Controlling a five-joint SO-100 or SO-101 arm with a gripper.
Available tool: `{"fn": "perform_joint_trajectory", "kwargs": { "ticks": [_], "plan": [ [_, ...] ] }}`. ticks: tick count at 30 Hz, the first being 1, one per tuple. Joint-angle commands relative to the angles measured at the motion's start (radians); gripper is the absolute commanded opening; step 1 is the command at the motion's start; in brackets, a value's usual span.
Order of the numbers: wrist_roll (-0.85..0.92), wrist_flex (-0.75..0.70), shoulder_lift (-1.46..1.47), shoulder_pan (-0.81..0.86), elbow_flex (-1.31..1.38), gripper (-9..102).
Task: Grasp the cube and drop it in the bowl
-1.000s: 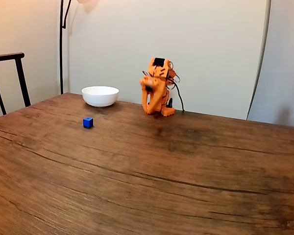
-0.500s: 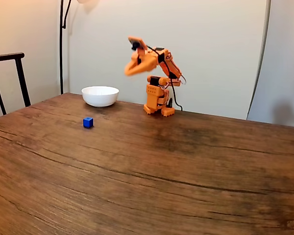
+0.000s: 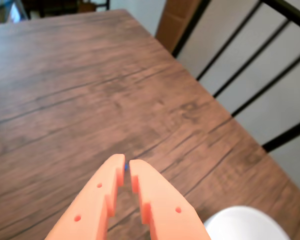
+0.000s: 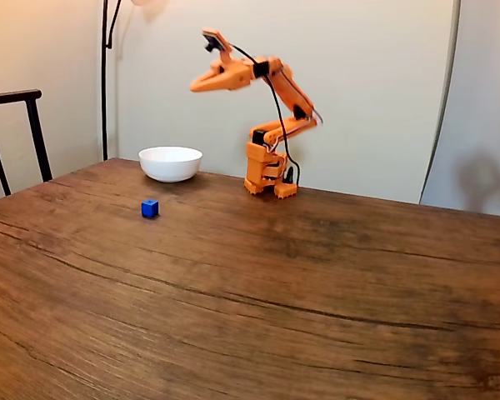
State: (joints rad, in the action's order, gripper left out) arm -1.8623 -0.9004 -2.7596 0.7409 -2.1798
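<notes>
Nothing grasped, nothing dropped: the task is at its very opening, by the look of it. In the fixed view the small solid blue cube sits alone on the dark wood-grain table, untouched, with the round plain white bowl a little behind it at about one o'clock, near but clearly apart. The orange two-finger gripper hangs high in the air above the bowl's right side, well clear of both things, its arm reaching up and over from the orange base at the table's far edge, three o'clock from the bowl. From the wrist view the orange fingers stand nearly together, a thin slit between the tips, and they carry nothing; a speck of blue peeks just at the tips, likely the cube far below. The white bowl's rim shows at five o'clock in that frame. Everything is left to do: come down toward the cube, spread the fingers, close on it, lift, carry to the bowl, release
</notes>
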Motion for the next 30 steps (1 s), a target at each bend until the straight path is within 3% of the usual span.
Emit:
{"fn": "perform_joint_trajectory", "kwargs": {
  "ticks": [1,8,21,30],
  "plan": [
    [-0.041,0.009,0.233,0.012,0.224,0],
    [-0.044,-0.014,0.558,0.006,0.482,0],
    [-0.051,-0.408,0.887,0.011,0.842,0],
    [-0.264,-0.535,1.077,0.012,0.96,0]
  ]
}}
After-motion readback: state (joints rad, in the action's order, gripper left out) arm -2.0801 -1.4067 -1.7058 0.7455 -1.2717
